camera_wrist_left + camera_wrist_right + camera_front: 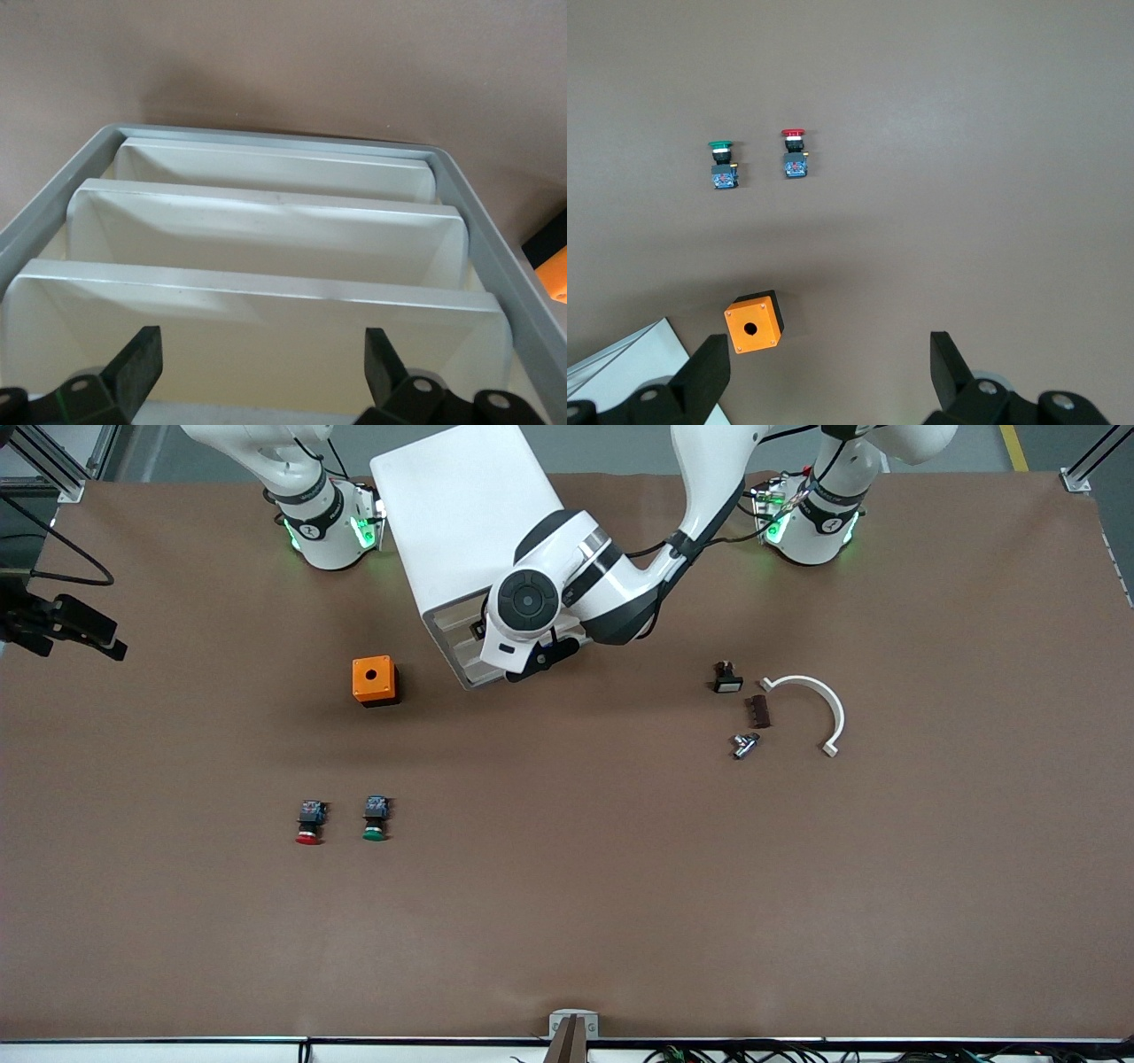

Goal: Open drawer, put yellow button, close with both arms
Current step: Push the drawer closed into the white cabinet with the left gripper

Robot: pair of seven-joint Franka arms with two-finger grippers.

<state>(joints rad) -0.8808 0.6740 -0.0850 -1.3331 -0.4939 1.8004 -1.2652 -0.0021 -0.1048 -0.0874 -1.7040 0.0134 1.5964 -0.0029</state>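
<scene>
The white cabinet (461, 522) stands between the two arm bases, its drawer face (461, 651) turned toward the front camera. My left gripper (532, 666) is right at that face. In the left wrist view, stacked white drawers (266, 230) sit in a grey frame (496, 257). The left gripper (263, 363) stands open just before the closest drawer front, with nothing between its fingers. My right gripper (830, 367) hangs open and empty high over the table beside the orange box (754, 322). The front view shows it at the far left edge. The yellow button is out of view.
An orange box with a round hole (374, 680) sits near the cabinet's corner. A red-capped button (309, 823) and a green-capped button (376, 819) lie nearer the front camera. Toward the left arm's end lie a white arc piece (819, 700), a small black part (727, 677), a brown piece (759, 711) and a metal bit (744, 745).
</scene>
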